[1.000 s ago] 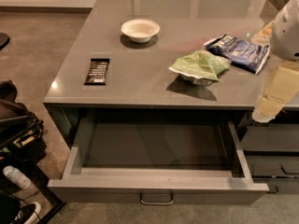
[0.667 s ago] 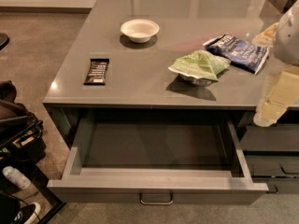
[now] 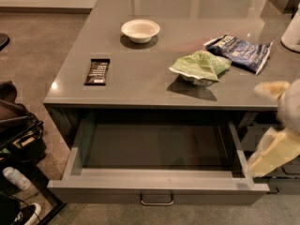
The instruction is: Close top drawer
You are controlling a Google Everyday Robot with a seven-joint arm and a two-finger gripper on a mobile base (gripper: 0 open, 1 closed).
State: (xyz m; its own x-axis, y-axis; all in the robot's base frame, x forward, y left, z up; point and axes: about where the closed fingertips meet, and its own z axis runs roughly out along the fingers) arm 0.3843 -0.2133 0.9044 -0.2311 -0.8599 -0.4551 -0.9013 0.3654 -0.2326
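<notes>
The gripper point(image 3: 274, 150) has dropped since a second ago. Then it hung at the counter's point(image 3: 140, 86) right edge, level with the snack bags. Now it sits lower, a cream blur just off the right front corner of the top drawer point(image 3: 154, 187). It is open.

The drawer itself hasn't budged. It is pulled fully out under the countertop, to the gripper's left, with its grey box open upward. Its long axis runs side to side, parallel to the counter's front edge, and its flat front faces out into the room. The metal loop handle point(image 3: 157, 200) sits at the centre of the front, down and left of the gripper.

Up and left of the gripper lie a green bag point(image 3: 200, 65) and a blue bag point(image 3: 240, 51). Farther left are a bowl point(image 3: 140, 30) and a dark bar point(image 3: 97, 71).
</notes>
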